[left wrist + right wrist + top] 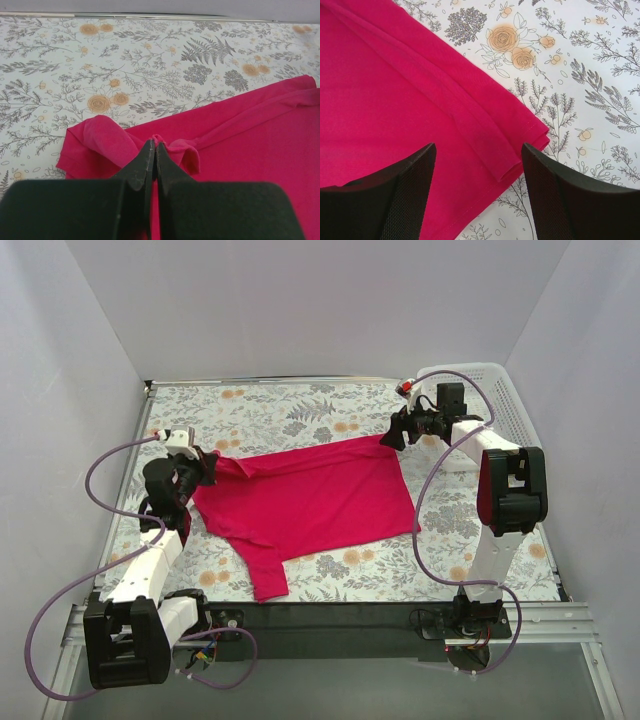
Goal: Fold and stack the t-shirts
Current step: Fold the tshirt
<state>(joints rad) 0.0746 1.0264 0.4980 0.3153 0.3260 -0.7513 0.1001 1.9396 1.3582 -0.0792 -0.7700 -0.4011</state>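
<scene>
The magenta-red t-shirt [305, 502] lies spread flat across the middle of the floral table, one sleeve pointing toward the near edge. My left gripper [208, 466] is at the shirt's left corner, shut on a pinched bunch of its cloth [165, 142]; a crumpled fold [102, 140] lies just right of the fingers. My right gripper [395, 435] is open over the shirt's far right corner [520, 145], fingers astride the folded hem and holding nothing. The neck tag is not in view.
A white mesh basket [500, 390] stands at the far right behind the right arm. The floral tablecloth [300, 405] runs to the back wall. White walls close in both sides. A black bar edges the table's near side [330, 615].
</scene>
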